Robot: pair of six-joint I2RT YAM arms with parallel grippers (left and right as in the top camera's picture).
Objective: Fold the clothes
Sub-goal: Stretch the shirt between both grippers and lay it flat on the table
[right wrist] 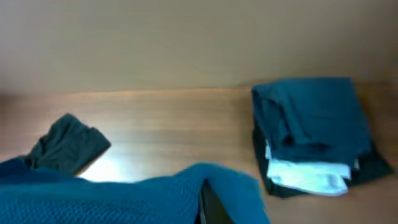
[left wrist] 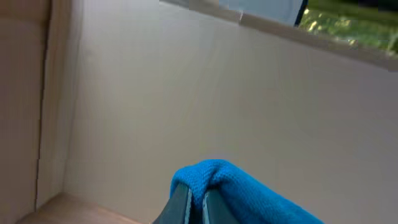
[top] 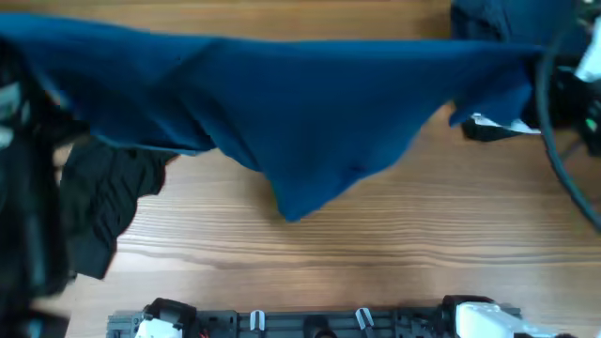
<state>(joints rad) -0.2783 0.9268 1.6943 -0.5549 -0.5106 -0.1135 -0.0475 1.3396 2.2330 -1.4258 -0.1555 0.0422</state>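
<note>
A large royal-blue garment (top: 282,103) hangs stretched across the overhead view, lifted off the wooden table, its lowest point near the middle. My left gripper (left wrist: 198,202) is shut on one blue edge (left wrist: 249,193) at the far left. My right gripper (right wrist: 208,205) is shut on the other blue edge (right wrist: 124,199) at the far right. A black garment (top: 99,202) lies crumpled on the table at the left, and it also shows in the right wrist view (right wrist: 65,146). Both arms are mostly outside the overhead view.
A stack of folded clothes (right wrist: 311,134), navy on top, pale grey and black below, sits at the back right (top: 498,127). A black cable (top: 554,141) runs along the right edge. Arm bases (top: 310,321) line the front edge. A plain wall (left wrist: 217,93) stands behind.
</note>
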